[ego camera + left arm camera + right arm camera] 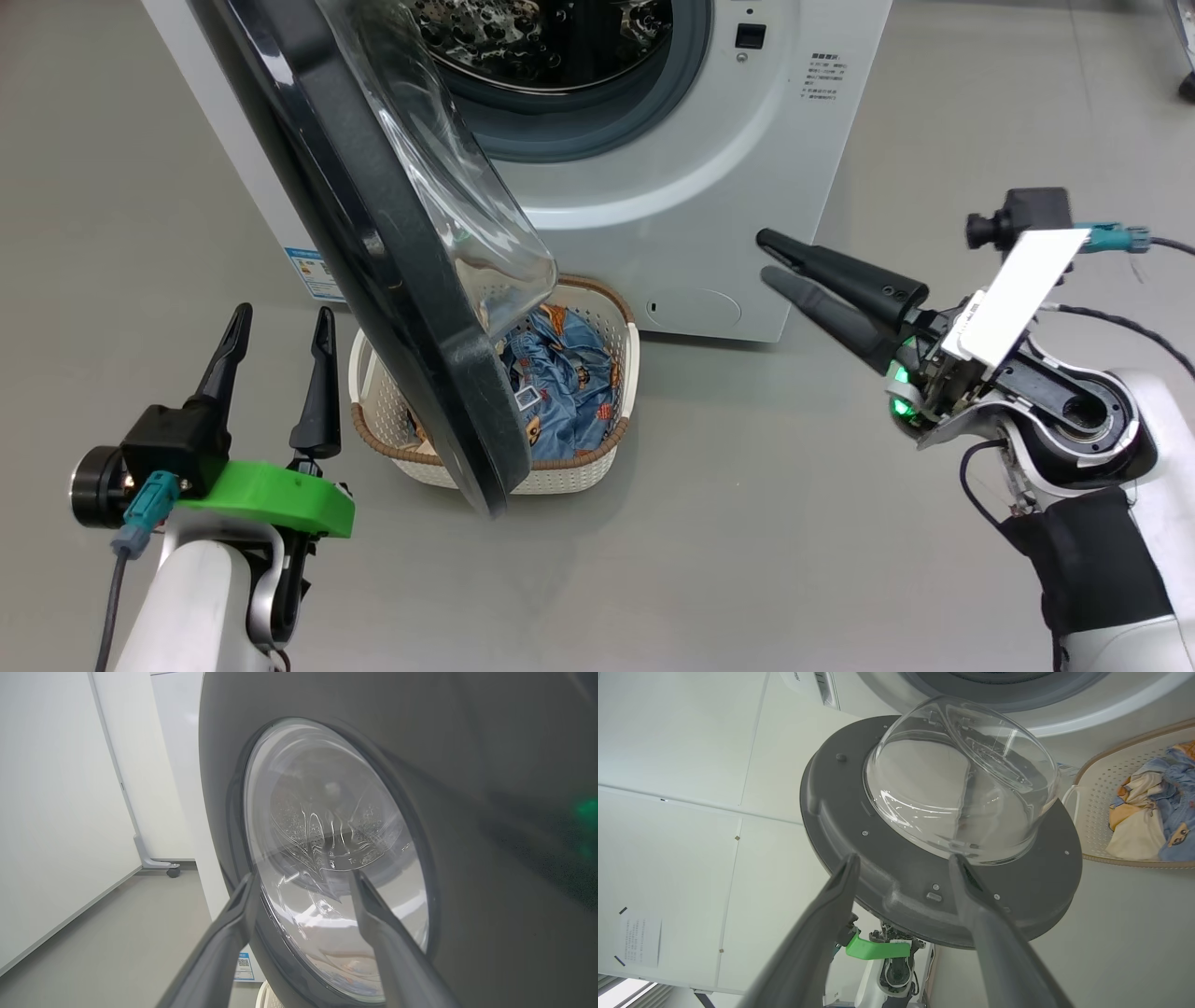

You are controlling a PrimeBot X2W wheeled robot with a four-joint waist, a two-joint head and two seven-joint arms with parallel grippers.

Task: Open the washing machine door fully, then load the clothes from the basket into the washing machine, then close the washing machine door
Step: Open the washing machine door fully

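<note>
The left gripper [285, 313] is held up at door height, jaws open and empty. The washing machine door [392, 280] hangs partly open over the basket [560, 481], which holds the clothes [569, 373]. The right gripper [764, 254] has open, empty jaws too. The door-opening step looks unfinished. Next, I think, push it wide.

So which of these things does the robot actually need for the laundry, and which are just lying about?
Part of the job: the washing machine, its open door, the basket on the floor in front of it, and the clothes inside the basket.

Just there: a white panel on a wheeled foot, and a paper sheet taped to the wall.
</note>
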